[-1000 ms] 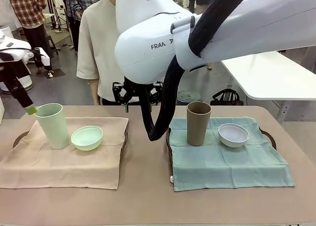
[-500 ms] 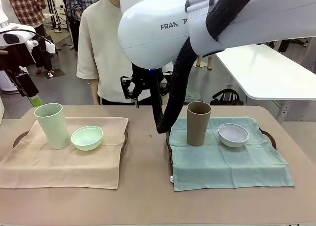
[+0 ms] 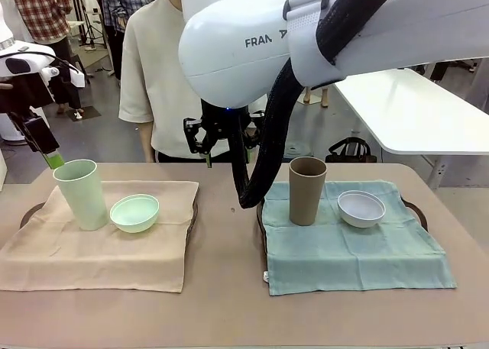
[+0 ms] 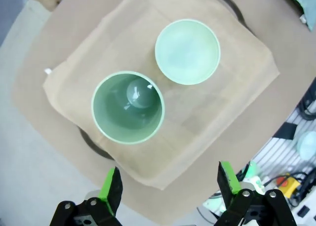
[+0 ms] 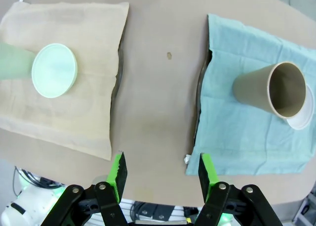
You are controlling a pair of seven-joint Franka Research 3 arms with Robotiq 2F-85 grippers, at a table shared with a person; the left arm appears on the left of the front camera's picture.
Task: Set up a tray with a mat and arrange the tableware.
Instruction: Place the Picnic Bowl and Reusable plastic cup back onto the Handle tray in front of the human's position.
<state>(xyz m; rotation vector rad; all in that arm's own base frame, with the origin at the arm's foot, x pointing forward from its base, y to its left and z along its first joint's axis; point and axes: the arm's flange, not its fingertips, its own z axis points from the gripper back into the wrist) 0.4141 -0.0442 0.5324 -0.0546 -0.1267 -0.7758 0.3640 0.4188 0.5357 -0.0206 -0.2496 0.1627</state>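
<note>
A tall pale green cup and a pale green bowl stand on a beige mat over a dark tray at the left. At the right, a tall brown cup and a small white bowl stand on a teal mat over another tray. My left gripper hovers open just above and behind the green cup, looking down into it. My right gripper hangs open and empty high over the bare strip between the two mats.
A person in a beige shirt stands at the far side of the table. My right arm's thick white link crosses the top of the front view. A white table stands behind at the right.
My right arm has risen a little and shifted right, with its gripper lifting over the table's middle. The left gripper has moved slightly up. The tableware has not moved.
</note>
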